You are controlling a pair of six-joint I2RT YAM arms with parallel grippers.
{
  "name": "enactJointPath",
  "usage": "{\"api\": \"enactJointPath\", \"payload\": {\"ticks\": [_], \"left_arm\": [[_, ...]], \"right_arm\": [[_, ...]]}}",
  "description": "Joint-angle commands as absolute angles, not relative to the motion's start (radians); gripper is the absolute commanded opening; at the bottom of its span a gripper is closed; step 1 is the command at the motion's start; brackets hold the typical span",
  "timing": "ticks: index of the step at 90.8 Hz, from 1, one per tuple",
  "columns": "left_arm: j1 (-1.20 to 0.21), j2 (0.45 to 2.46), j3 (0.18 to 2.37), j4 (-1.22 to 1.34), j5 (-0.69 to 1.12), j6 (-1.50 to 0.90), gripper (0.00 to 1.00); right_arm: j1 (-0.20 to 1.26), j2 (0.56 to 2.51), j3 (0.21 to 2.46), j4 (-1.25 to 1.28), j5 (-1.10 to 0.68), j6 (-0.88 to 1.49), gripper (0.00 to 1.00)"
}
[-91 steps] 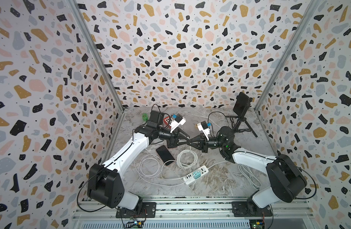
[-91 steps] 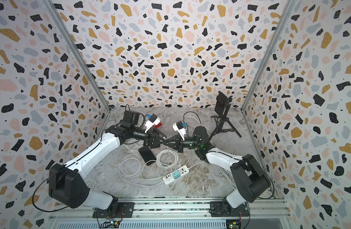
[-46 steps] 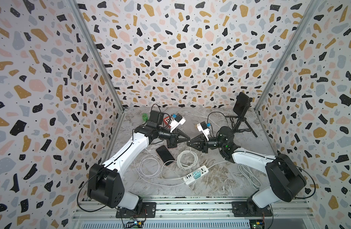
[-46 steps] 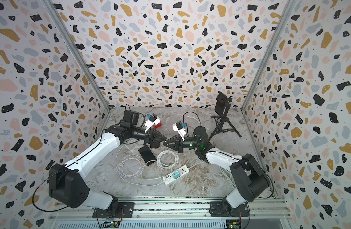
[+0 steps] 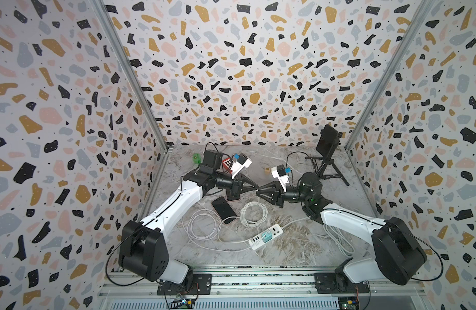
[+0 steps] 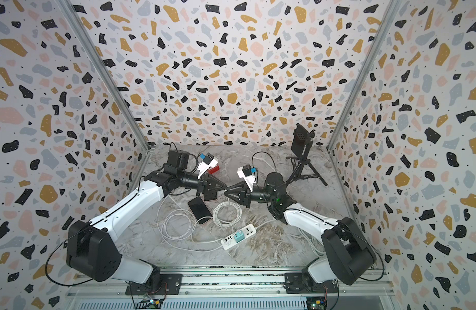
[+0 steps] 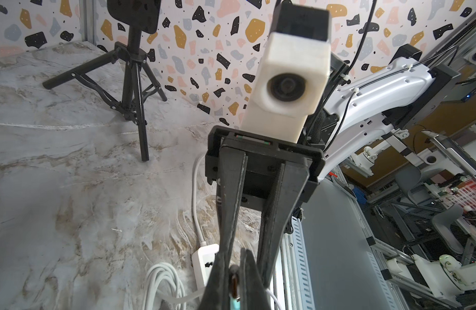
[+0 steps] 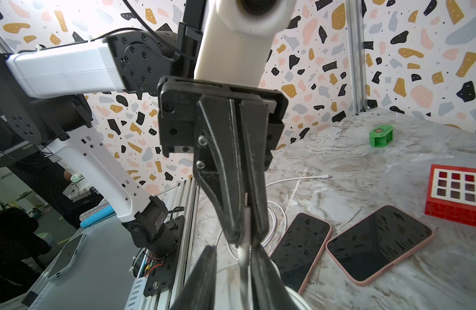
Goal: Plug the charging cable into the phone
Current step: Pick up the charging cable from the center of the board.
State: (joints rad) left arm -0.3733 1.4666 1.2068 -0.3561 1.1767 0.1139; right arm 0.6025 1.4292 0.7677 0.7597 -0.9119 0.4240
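Since a second ago: log left gripper (image 5: 255, 186) gone from gaping to pinched shut on the plug end of the charging cable (image 8: 246, 220); log right gripper (image 5: 259, 192) loosening from shut to slightly parted. Read as a handover, tip to tip, in mid-air over the middle of the bench (image 5: 298, 255). Judge the reason: plug passed across to the arm on the phones' side, and held high to keep slack off the surface. Trace the cable from the tips down to its loops on the bench.

Locate phone (image 5: 224, 210), screen up, pink case, flat near the bench middle, just beside those loops. Note second phone (image 8: 379, 244) just behind it, toward the back left corner, partly under the left gripper. Cannot tell the intended one; held plug well apart from both.

From the right wrist: see white plug clamped between left fingers (image 8: 220, 171), right jaws standing apart around it, a detail lost in both top views behind the meeting tips. From the left wrist: see right jaws head-on with a clear gap; plug itself hard to make out.
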Motion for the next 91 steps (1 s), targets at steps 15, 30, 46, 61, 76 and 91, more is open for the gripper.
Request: {"api": "enactJointPath", "payload": {"ticks": [15,30,46,61,76,91], "left_arm": [[-0.377,1.460,1.203,-0.304,1.223,0.097,0.00],[-0.377,1.463,1.198,-0.300,1.229,0.096,0.00],[-0.378,1.467,1.195,-0.309,1.249,0.117,0.00],[-0.378,1.477,1.204,-0.368,1.253,0.189,0.00],[-0.378,1.481,1.218,-0.398,1.265,0.212,0.00],[-0.379,1.482,1.221,-0.423,1.283,0.243,0.00]], "right_arm": [[0.608,1.466,0.784,0.865,-0.943,0.498,0.33],[0.609,1.491,0.790,0.919,-0.973,0.549,0.27],[0.608,1.503,0.790,0.973,-0.989,0.589,0.20],[0.608,1.521,0.799,1.026,-1.015,0.643,0.28],[0.608,1.537,0.808,1.052,-1.036,0.677,0.06],[0.607,1.542,0.813,1.074,-1.048,0.697,0.00]]}}
